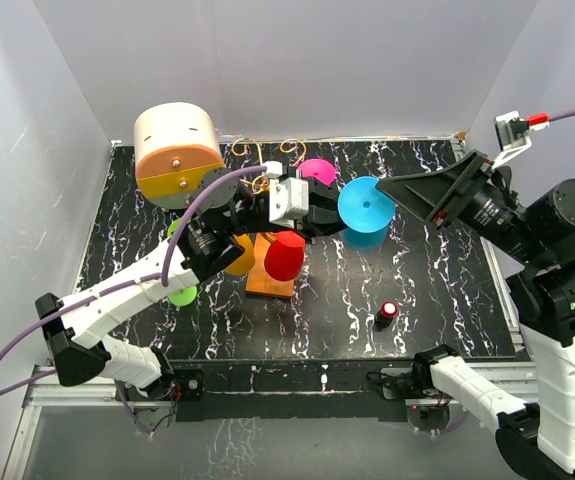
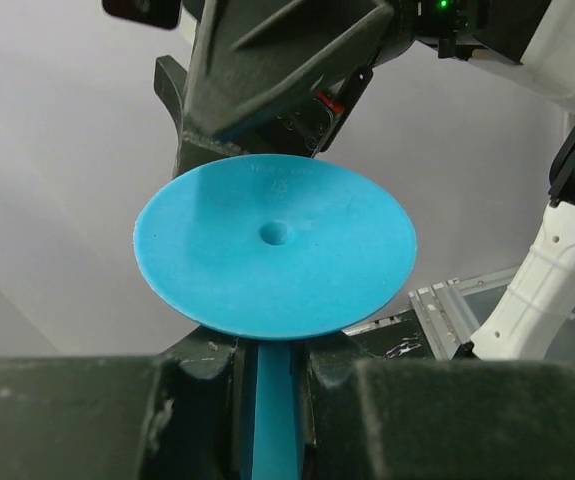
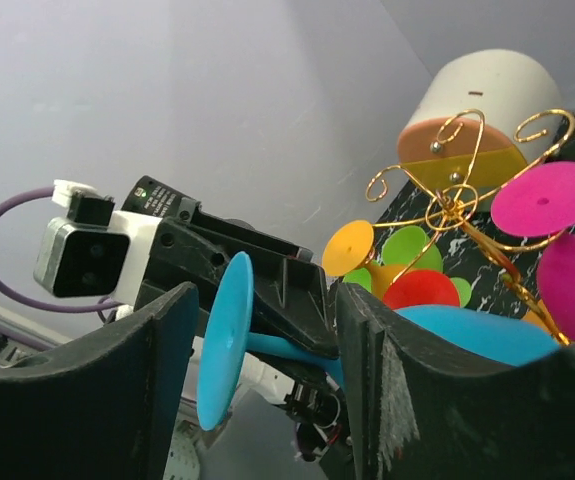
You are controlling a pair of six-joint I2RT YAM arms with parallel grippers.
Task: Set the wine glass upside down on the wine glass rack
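Here, left claw [image 2: 272,400] pinches the wine glass [image 2: 272,250] stem.

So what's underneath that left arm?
The wine glass rack shows its orange base, with a red glass, an orange glass and a green glass peeking out. The left arm covers the rack's middle.

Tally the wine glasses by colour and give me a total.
blue glass: 1
magenta glass: 1
red glass: 1
orange glass: 1
green glass: 1, unless its two visible patches belong to two glasses
Total: 5
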